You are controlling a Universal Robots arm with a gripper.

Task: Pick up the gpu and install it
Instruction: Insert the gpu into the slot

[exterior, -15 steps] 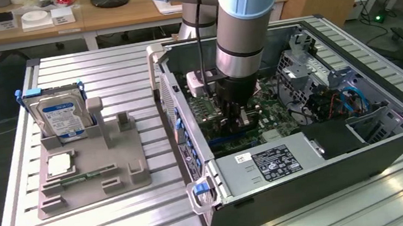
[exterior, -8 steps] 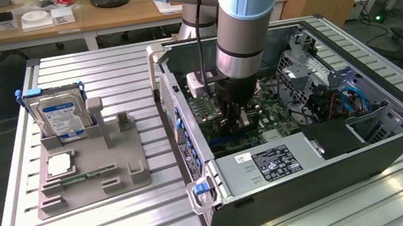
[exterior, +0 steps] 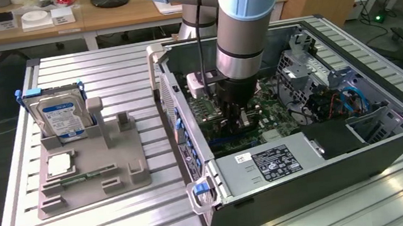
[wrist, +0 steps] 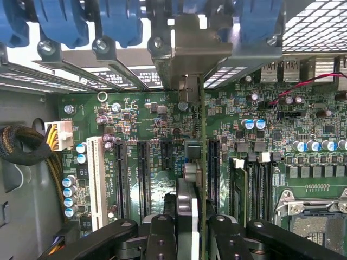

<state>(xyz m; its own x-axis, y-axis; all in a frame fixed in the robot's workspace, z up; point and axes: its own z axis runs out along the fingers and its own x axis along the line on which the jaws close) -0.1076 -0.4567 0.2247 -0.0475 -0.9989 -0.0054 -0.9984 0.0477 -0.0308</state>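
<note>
In the wrist view the gpu [wrist: 191, 179] is seen edge-on, standing upright over the green motherboard [wrist: 135, 124] between the black expansion slots [wrist: 143, 173]. Its silver bracket [wrist: 190, 43] reaches the rear slot openings of the case. My gripper [wrist: 191, 238] is shut on the card, with a black finger [wrist: 162, 233] pressed to each side. Whether the card's edge sits in a slot I cannot tell. In the exterior view my gripper [exterior: 238, 121] hangs straight down inside the open computer case [exterior: 385, 126], low over the motherboard.
A silver hard drive with a blue label [exterior: 61, 117] stands in a grey fixture [exterior: 90, 171] on the exterior view's left. The power supply [exterior: 268, 165] sits at the case's near side. Blue bracket clips [wrist: 65, 21], a cable bundle [wrist: 27, 146] and the CPU socket [wrist: 312, 216] surround the card.
</note>
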